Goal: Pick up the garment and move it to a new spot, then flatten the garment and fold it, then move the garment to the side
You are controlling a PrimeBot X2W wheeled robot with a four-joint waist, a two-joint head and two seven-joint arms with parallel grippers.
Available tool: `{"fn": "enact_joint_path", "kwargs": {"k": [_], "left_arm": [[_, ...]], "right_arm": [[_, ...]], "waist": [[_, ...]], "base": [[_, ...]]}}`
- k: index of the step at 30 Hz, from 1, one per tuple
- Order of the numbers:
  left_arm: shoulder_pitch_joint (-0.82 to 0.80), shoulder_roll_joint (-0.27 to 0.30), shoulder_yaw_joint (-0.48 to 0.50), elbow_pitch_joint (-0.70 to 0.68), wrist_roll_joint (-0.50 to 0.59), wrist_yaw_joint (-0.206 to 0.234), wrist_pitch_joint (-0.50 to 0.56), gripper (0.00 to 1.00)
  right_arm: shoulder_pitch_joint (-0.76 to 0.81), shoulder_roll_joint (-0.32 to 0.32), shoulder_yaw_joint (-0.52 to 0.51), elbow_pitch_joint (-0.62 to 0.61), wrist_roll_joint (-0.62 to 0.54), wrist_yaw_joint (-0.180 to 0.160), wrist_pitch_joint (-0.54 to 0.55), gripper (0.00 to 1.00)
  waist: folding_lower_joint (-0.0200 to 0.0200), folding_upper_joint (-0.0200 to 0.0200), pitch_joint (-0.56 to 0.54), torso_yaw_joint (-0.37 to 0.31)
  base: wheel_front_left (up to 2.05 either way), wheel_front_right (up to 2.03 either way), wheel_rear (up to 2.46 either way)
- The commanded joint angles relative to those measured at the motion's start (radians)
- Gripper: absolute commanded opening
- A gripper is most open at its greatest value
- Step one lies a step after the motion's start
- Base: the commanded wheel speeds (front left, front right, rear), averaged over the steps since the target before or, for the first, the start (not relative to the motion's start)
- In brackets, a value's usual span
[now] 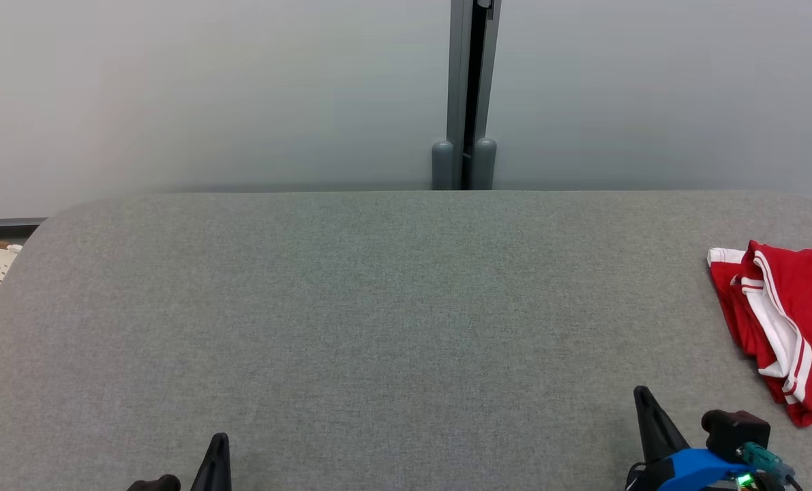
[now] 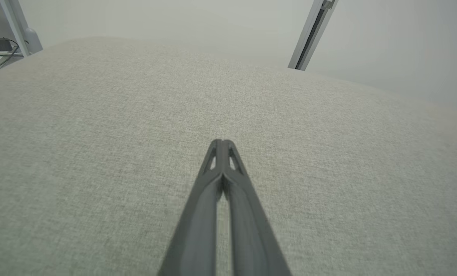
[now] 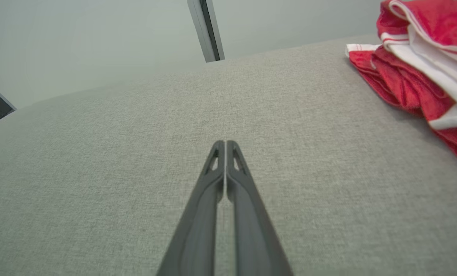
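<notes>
While the garment (image 1: 784, 327) lies bunched at the right edge of the surface (image 1: 378, 307), part of it running past the head view's border, both tools are pressed together and hold nothing. The left tool (image 2: 221, 142) sits low over bare surface at the near left. The right tool (image 3: 225, 142) is near the garment but apart from it.

That heap fits 2 stages: a crumpled garment due to be carried off, or one loosely folded and set aside. So the main risk is misreading it, since a grab at a finished fold would undo it.

If a grasp is called for, tools pressed together like this would only push the cloth toward the edge, and it could slide off. A pinch on the top layer alone could lift 1 flap and drag the rest. I cannot tell how close the garment's far side lies to the surface's edge.
</notes>
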Motion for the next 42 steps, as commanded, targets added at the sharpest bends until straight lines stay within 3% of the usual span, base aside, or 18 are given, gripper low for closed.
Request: {"fn": "enact_joint_path", "kwargs": {"k": [1,12,42], "left_arm": [[-0.020,0.001,0.014,-0.014,-0.045,-0.001,0.013,0.00],[-0.041,0.001,0.031,-0.051,-0.246,-0.003,0.063,0.00],[-0.094,0.001,0.077,-0.120,-0.663,-0.008,0.173,0.00]], "right_arm": [[-0.018,-0.003,-0.013,-0.016,0.045,0.000,0.014,0.00],[-0.008,-0.004,-0.021,-0.076,0.248,0.000,0.062,0.00],[0.002,-0.006,-0.049,-0.187,0.667,0.000,0.171,0.00]], "waist": [[0.0000,-0.0001,0.000,0.000],[0.0000,-0.0001,0.002,0.001],[0.0000,-0.0001,0.007,0.004]], "base": [[0.00,0.00,0.00],[0.00,0.00,0.00],[0.00,0.00,0.00]]}}
